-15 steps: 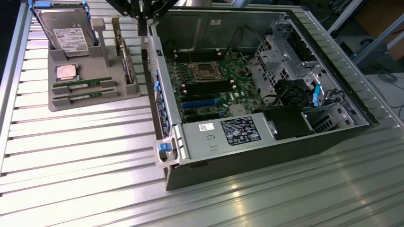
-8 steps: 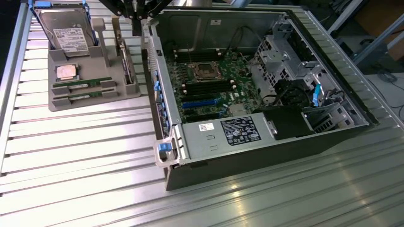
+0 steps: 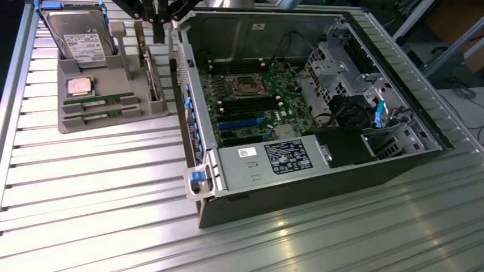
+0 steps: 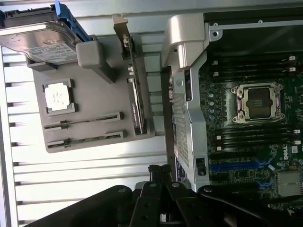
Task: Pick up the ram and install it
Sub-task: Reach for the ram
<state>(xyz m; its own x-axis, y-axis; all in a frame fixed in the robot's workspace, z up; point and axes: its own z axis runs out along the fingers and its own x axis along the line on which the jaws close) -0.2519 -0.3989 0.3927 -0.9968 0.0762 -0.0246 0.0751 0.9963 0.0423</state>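
The end effector (image 3: 156, 22), closed and empty, hangs between the tray (image 3: 113, 120) and the computer case (image 3: 318, 195). Two ram sticks (image 3: 100, 102) (image 3: 98, 116) lie in the tray.

Gray tray (image 3: 106, 126) w/ HDD (image 3: 79, 34), CPU chip (image 3: 80, 86), exp. card (image 3: 153, 73). Open PC case (image 3: 302, 190) just beside; mobo (image 3: 242, 107), PSU (image 3: 264, 161) inside.

Glossy ribbed metal table (image 3: 90, 187)

DELL on motherboard (image 4: 227, 172); hard drive label (image 4: 40, 42), power supply label (image 3: 291, 157) unreadable.
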